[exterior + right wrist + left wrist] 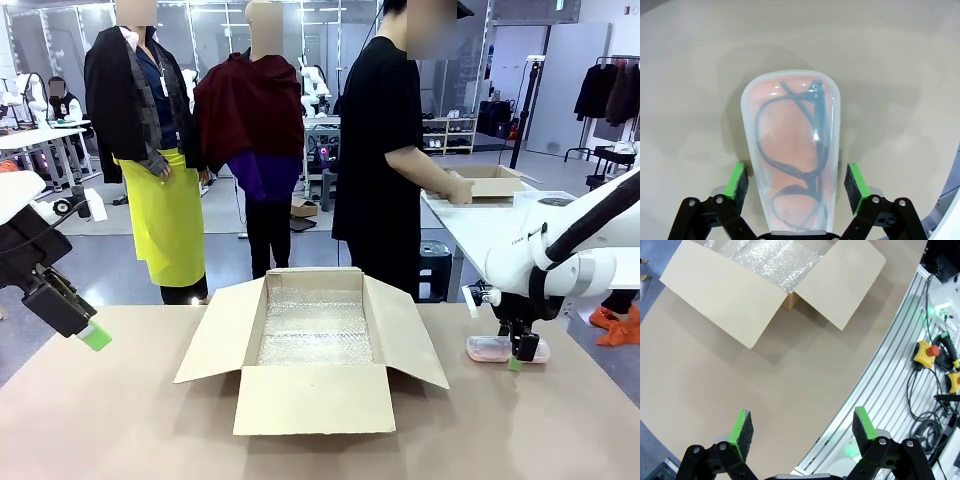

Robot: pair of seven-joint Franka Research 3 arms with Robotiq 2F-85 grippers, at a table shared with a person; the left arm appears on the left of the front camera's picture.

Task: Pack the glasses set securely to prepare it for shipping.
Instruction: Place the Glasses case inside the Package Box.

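Tan table [120,400] in a workshop room, person [380,140] at a far bench, open cardboard box [310,400] lined with bubble wrap [315,330] mid-table, pink case [792,150] flat on the table between the right gripper [796,181] spread pads, unclamped, left gripper [803,426] wide apart, empty

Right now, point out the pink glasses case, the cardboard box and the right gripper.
pink glasses case [790,125], right wrist view, middle of its see-through top.
cardboard box [315,400], front view, its near front flap.
right gripper [796,177], right wrist view, midway between its green fingertips.
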